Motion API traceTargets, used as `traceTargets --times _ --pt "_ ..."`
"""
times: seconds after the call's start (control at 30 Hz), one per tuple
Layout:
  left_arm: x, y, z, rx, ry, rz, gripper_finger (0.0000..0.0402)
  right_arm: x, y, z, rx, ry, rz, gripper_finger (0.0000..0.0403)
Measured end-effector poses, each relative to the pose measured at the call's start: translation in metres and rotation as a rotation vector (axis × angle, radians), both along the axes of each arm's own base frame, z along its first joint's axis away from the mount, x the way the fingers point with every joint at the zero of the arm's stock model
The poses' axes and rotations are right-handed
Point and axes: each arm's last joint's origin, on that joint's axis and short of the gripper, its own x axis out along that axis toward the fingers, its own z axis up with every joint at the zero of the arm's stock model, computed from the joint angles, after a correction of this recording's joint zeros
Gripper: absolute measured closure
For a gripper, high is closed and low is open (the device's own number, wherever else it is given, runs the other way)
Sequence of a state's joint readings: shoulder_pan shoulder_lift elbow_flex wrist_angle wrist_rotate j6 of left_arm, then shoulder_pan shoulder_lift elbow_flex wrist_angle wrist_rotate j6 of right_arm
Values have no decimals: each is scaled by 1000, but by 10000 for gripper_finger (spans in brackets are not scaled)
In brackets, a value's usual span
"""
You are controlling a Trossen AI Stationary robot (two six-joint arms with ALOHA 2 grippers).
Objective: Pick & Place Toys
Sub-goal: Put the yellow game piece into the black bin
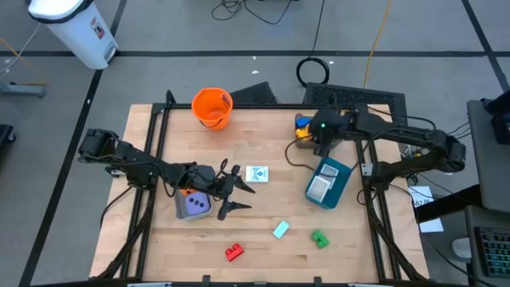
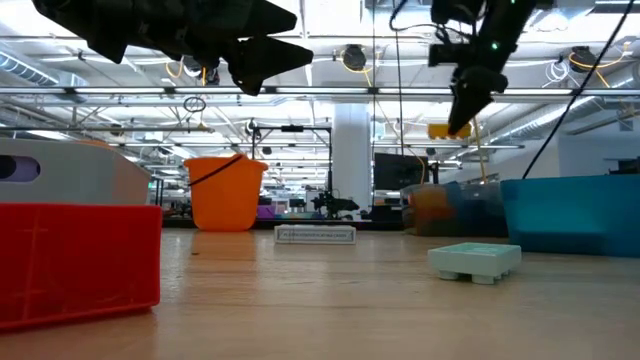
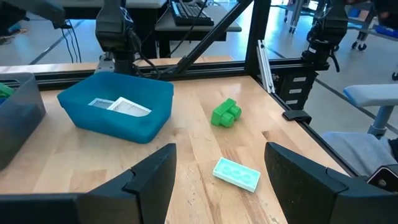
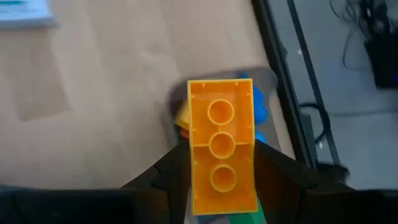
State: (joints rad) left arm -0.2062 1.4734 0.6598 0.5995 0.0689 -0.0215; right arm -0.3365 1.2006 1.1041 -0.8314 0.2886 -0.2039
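Right gripper [image 4: 221,186] pinches orange block [image 4: 222,146] over bin [image 1: 307,137] at two o'clock; release squarely. Left gripper [image 3: 217,180] spread, idle.

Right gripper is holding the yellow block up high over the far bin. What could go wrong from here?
The yellow block sits between the right gripper fingers by its long sides, high above the table; it could slip. Dropped from that height, it may bounce off the blocks already in the grey bin and land outside.
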Motion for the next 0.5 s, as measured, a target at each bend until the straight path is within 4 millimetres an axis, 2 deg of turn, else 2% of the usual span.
traceTargets --times 0.1,0.33,0.5 --pt "0 0 -1 -6 7 2 149 -11 -10 -11 7 32 -44 264" --pt "0 -1 -1 -9 10 -8 149 -27 -24 -54 23 139 -77 263" --pt "0 -1 -1 -9 10 -8 149 -32 -32 -68 41 115 -74 261"
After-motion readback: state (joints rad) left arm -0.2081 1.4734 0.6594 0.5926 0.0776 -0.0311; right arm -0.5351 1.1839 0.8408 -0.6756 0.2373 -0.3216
